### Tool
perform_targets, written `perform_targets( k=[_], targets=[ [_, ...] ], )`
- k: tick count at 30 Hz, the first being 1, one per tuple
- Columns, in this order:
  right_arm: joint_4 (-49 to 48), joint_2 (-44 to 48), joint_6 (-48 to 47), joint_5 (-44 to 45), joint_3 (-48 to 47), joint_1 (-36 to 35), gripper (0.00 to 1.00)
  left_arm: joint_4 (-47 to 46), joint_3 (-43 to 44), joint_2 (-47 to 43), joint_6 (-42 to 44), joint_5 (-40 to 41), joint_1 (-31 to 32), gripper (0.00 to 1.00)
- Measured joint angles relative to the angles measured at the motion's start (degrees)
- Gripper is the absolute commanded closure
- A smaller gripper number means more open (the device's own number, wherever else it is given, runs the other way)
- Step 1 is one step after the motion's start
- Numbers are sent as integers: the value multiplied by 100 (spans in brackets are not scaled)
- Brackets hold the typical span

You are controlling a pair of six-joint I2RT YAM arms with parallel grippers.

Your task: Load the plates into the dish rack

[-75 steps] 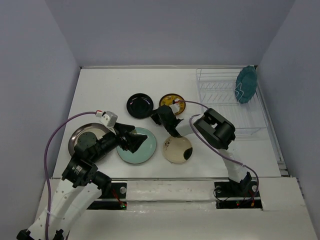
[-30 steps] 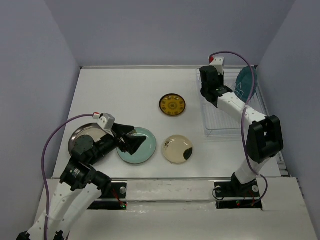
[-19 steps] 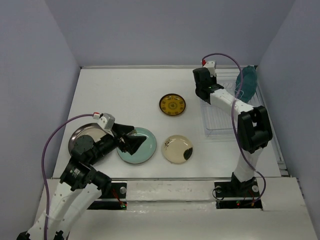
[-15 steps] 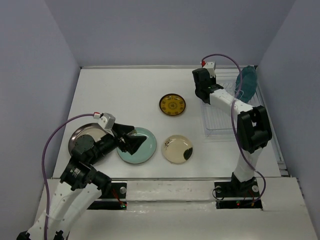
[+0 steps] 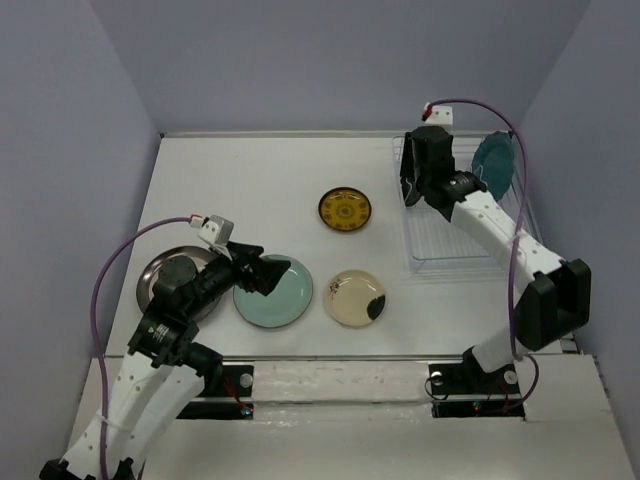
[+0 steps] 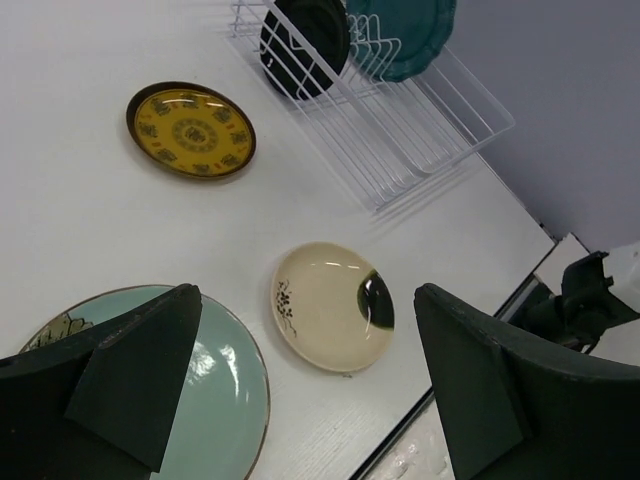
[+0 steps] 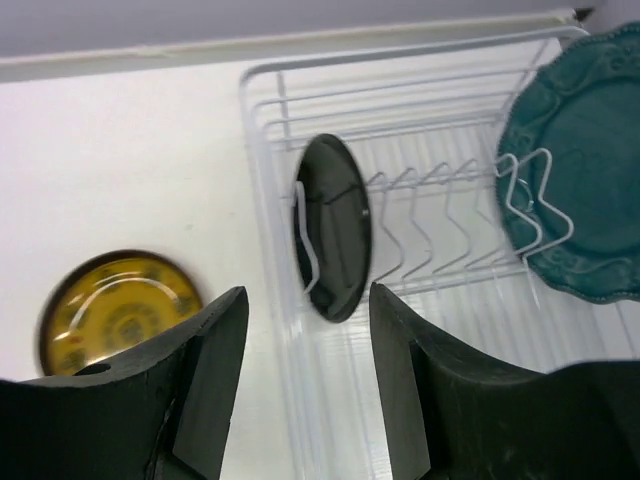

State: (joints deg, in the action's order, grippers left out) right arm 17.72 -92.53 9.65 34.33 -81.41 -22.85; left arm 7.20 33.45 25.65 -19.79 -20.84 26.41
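Note:
The white wire dish rack (image 5: 466,240) stands at the back right. A teal plate (image 5: 494,166) stands upright at its far end, and a small black plate (image 7: 335,226) stands upright in a slot near its left end. My right gripper (image 7: 307,296) hovers open just above the black plate, apart from it. On the table lie a yellow plate (image 5: 345,209), a cream plate (image 5: 355,297) with a dark blotch, a pale aqua plate (image 5: 277,295) and a grey metallic plate (image 5: 160,272). My left gripper (image 5: 266,274) hangs wide open over the aqua plate, holding nothing.
Walls close in the table on the left, back and right. The rack's middle slots (image 7: 450,230) hold nothing. My left arm covers part of the grey plate. The table's front edge (image 6: 470,340) runs close to the cream plate (image 6: 333,305).
My right gripper carried the black plate from the table to the rack, then opened and let it go in a slot. The left gripper tilted slightly and stayed open.

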Motion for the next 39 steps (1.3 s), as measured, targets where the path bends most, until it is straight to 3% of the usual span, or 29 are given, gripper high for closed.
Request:
perform_targets(
  k=[5,9,13,19,29,31,35,38,39],
  targets=[
    [-356,852,334,-1438,494,-984,43,33,4,-15,85,282,-173,1],
    [-1143,592,898,-3318,1047,-1720,45,140,131,-31,227,785,-177,1],
    [-1759,-168,1440,-4964,1650,-1834,44,142,181,-87,321,1104,-177,1],
    [-1976,-1342,1812,-5995,1670,-1969,42,186,181,-111,365,1274,-186,1],
    [-2667,-2277,2317,-6828,1604,-2083,42,208,184,-114,369,1213,-343,1],
    [-2787,-2376,2385,-6966,1541,-2118,46,208,181,-114,369,1193,-358,1],
    [-3093,-2640,2562,-7117,1436,-2184,65,208,181,-136,369,1178,-365,1],
    [-3241,-2763,2717,-7171,1438,-2210,93,210,181,-190,369,1178,-365,1],
    [-3237,-2778,2743,-7121,1438,-2221,93,208,184,-208,369,1178,-365,1]
  ],
)
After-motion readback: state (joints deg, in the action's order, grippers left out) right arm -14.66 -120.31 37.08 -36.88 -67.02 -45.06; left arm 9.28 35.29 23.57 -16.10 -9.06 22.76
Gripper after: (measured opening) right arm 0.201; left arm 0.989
